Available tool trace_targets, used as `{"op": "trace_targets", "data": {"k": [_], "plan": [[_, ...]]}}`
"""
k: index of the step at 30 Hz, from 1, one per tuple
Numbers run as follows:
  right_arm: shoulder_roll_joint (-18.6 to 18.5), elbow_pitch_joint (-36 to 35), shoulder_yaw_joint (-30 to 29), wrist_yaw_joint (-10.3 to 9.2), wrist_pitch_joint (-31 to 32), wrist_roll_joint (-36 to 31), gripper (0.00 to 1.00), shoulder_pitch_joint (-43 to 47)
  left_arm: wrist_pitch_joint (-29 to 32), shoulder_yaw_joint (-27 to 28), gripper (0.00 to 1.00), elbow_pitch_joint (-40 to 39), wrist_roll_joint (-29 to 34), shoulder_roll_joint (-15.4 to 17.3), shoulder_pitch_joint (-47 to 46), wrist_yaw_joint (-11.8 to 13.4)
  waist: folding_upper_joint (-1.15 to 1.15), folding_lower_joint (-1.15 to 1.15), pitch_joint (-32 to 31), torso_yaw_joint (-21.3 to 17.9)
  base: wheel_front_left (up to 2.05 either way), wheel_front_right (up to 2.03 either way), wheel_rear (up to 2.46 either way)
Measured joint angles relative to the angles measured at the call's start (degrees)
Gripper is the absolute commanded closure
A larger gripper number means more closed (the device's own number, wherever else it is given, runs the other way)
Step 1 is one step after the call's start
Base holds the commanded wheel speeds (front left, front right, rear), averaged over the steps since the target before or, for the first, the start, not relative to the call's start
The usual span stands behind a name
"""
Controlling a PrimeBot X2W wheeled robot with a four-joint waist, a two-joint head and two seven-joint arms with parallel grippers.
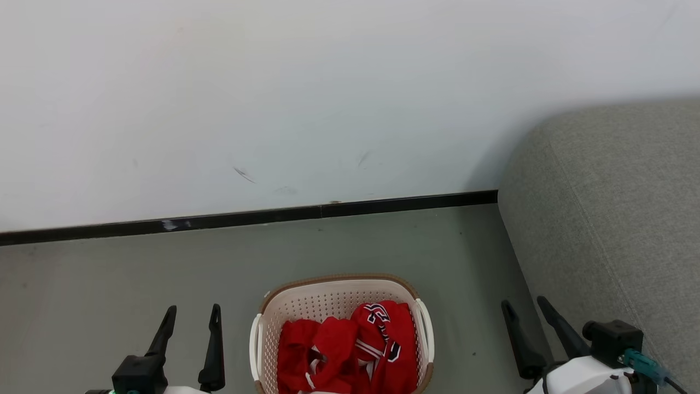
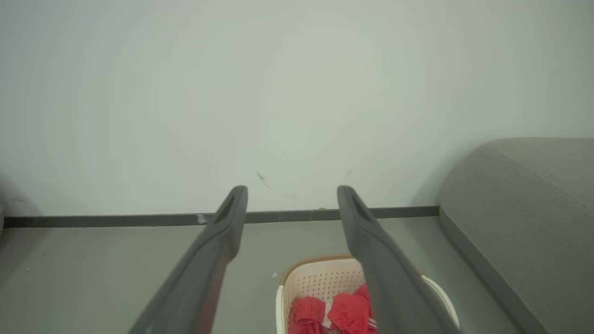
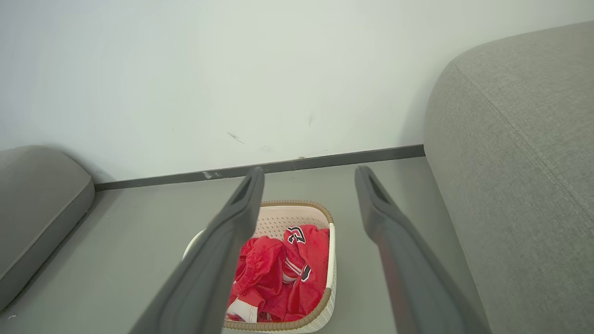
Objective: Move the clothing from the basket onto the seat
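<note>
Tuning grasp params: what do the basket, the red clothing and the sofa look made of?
Basket: likely rigid plastic, matte cream, perforated walls, brown woven-look rim.
Clothing: soft red fabric, crumpled into folds; exact weave unclear.
Sofa: grey textile upholstery, matte, visible weave and seam.

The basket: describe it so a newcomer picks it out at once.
Start at the white wall with its black skirting; the basket stands on the grey floor before it, left of the grey sofa. It alone is cream, brown-rimmed, holding red clothing.
</note>
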Motion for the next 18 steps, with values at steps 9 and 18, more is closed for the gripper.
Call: {"op": "trace_targets", "data": {"k": [9, 18], "plan": [[0.2, -0.5, 0.4, 0.01, -1.6, -7.2, 0.00, 0.0, -1.7, -0.6, 0.00, 0.2, 5.8, 0.1, 0.5, 1.2, 0.00, 0.00, -0.4, 0.1, 0.00, 0.00, 0.00], [0.3, -0.9, 0.9, 0.01, -1.9, -9.0, 0.00, 0.0, -2.0, -0.5, 0.00, 0.3, 6.8, 0.0, 0.9, 1.5, 0.00, -0.01, -0.4, 0.2, 0.00, 0.00, 0.00]]}}
